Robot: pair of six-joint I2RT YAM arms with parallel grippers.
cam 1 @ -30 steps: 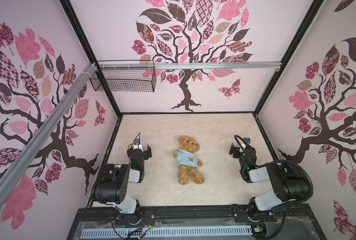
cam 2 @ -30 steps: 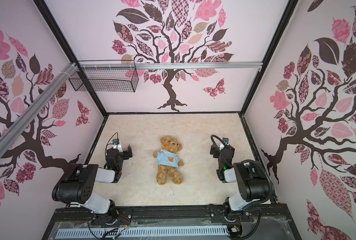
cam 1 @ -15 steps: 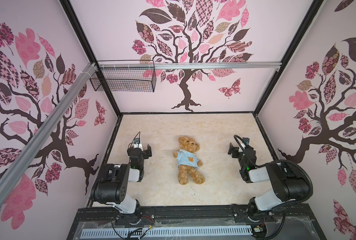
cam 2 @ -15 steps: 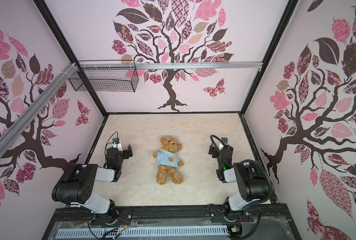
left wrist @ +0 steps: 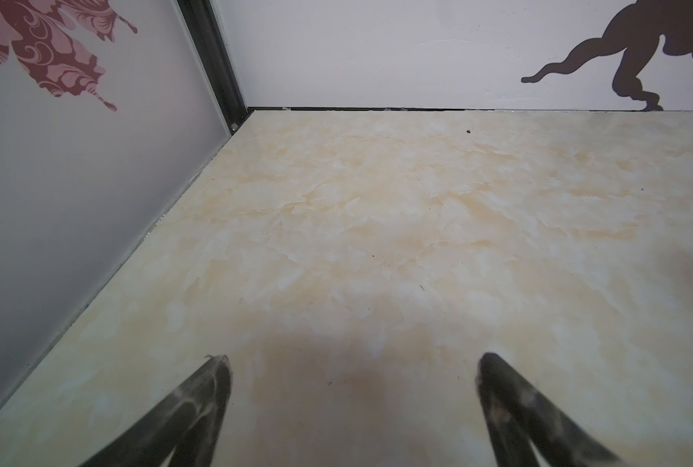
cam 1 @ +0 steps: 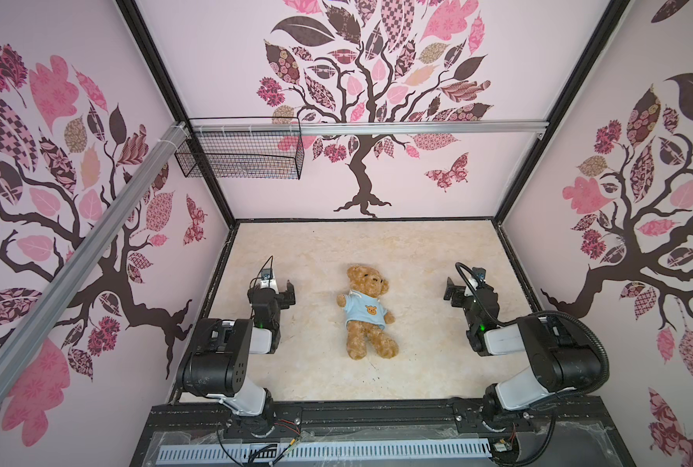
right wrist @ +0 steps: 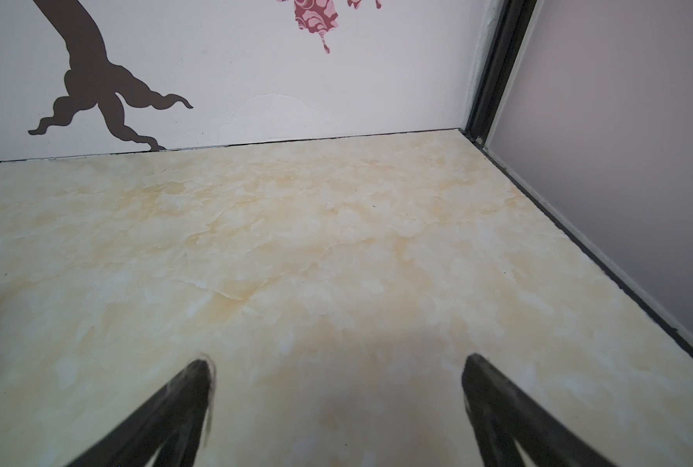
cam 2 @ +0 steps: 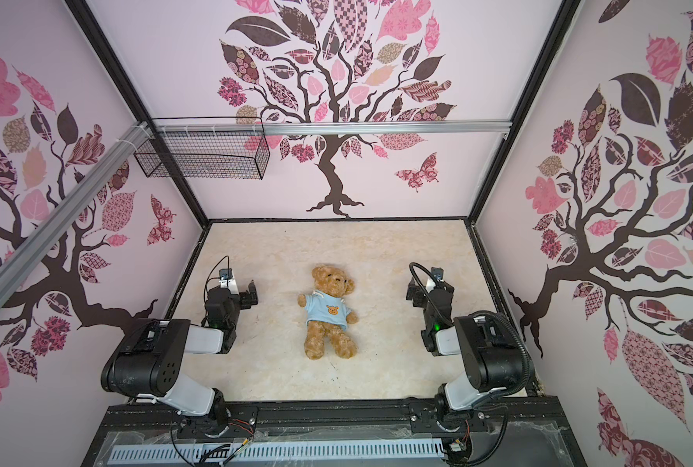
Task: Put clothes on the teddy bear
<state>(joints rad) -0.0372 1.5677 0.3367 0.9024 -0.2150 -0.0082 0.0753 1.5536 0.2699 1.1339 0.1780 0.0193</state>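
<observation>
Teddy bear (cam 1: 367, 281) face-up mid-desk, shirt (cam 1: 364, 310) on. Your left end effector (left wrist: 351, 364) and right end effector (right wrist: 336, 364) are wide, empty, parked well apart from it. Looks done.

The teddy bear (cam 1: 366, 282) lay on its back in the middle of the tabletop (cam 1: 417, 250), head toward the back wall (cam 1: 478, 174) and feet toward the front. A shirt (cam 1: 364, 309) was on its body. The left fingers (cam 1: 290, 290) were off to its left and the right fingers (cam 1: 451, 289) off to its right, both well apart from it and pointing toward the back wall. A basket (cam 1: 239, 159) hung from a rail (cam 1: 438, 128) on the back wall, up high on the left side.
</observation>
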